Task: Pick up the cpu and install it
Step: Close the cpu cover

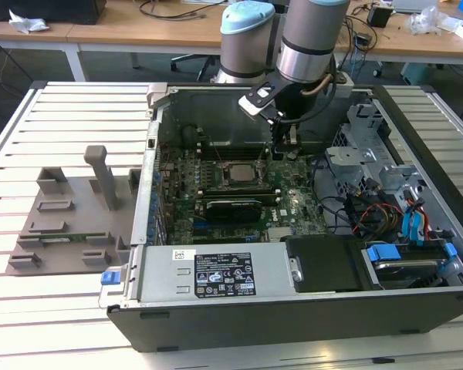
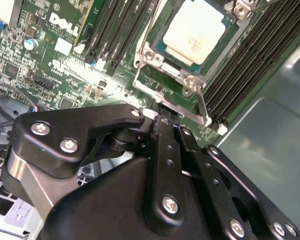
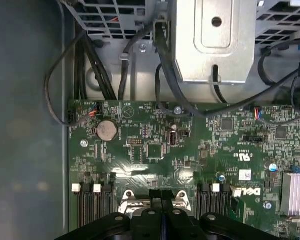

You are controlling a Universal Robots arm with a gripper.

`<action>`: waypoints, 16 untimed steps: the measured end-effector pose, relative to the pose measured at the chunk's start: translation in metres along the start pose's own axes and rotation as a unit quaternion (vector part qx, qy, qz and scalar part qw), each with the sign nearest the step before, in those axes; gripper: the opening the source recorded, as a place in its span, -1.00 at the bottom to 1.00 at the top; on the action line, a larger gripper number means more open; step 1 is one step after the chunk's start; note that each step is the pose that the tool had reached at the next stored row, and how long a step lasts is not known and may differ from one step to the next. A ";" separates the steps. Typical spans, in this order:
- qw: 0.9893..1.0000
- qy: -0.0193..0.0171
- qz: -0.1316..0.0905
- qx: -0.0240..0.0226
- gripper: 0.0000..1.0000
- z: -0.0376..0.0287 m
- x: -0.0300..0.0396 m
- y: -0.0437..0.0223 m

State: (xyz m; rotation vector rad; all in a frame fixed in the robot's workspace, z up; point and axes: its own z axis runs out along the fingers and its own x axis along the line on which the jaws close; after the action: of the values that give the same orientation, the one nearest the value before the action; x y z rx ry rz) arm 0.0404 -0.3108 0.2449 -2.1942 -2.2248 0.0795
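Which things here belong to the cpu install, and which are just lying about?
Part of the job:
- cpu, lying inside the socket frame
- tool, shut, over the motherboard
- computer case

Just lying about:
- grey fixture block, outside the case on the exterior view's left
- metal bracket
- black cables
- coin cell

Items counted on inspection: one robot arm (image 1: 312, 38), one gripper (image 3: 161, 196), one computer case (image 1: 293, 316), one cpu (image 2: 195, 30), one grey fixture block (image 1: 62, 223), one coin cell (image 3: 106, 130), one finned heatsink (image 3: 296, 192).
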 end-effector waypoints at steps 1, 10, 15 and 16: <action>1.000 0.000 0.000 0.000 -0.79 0.0003 0.0000 -0.0009; 1.000 0.000 0.000 0.000 -0.79 0.0079 0.0004 -0.0140; 1.000 0.000 0.000 0.000 -0.79 0.0111 0.0006 -0.0245; 1.000 0.000 0.000 0.000 -0.79 0.0132 0.0007 -0.0261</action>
State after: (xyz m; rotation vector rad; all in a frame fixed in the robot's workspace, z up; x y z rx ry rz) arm 0.0137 -0.3108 0.2329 -2.1942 -2.2247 0.0794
